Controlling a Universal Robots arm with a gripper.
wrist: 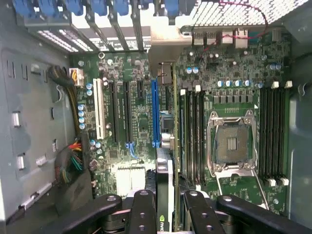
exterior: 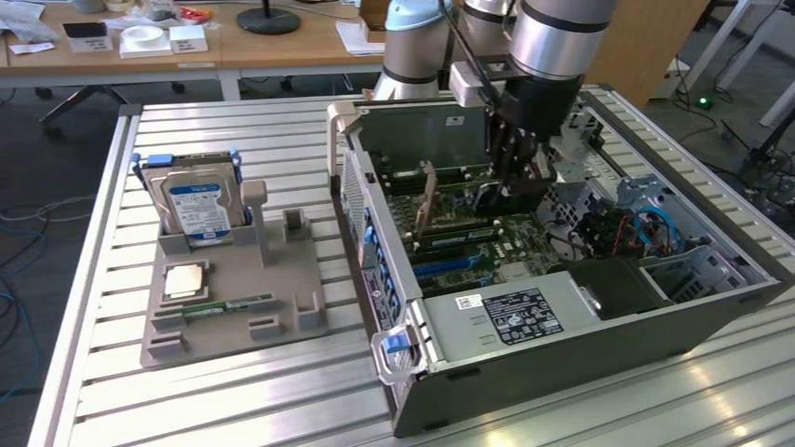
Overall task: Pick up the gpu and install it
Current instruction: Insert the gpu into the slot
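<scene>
Wrist view: the gripper (wrist: 168, 197) is clamped on the gpu (wrist: 164, 170), inside the computer case (exterior: 534, 358).
The card is held on its edge, probably so its lower edge can meet the long blue slot (wrist: 155, 112) close by. The memory slots (wrist: 191, 131) stand just beside, so the room there looks narrow.

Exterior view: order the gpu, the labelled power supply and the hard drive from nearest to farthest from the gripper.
1. gpu, held in the gripper, inside the case.
2. power supply, at the case's end nearest the camera.
3. hard drive, upright in the grey holder, exterior view's left.
</scene>
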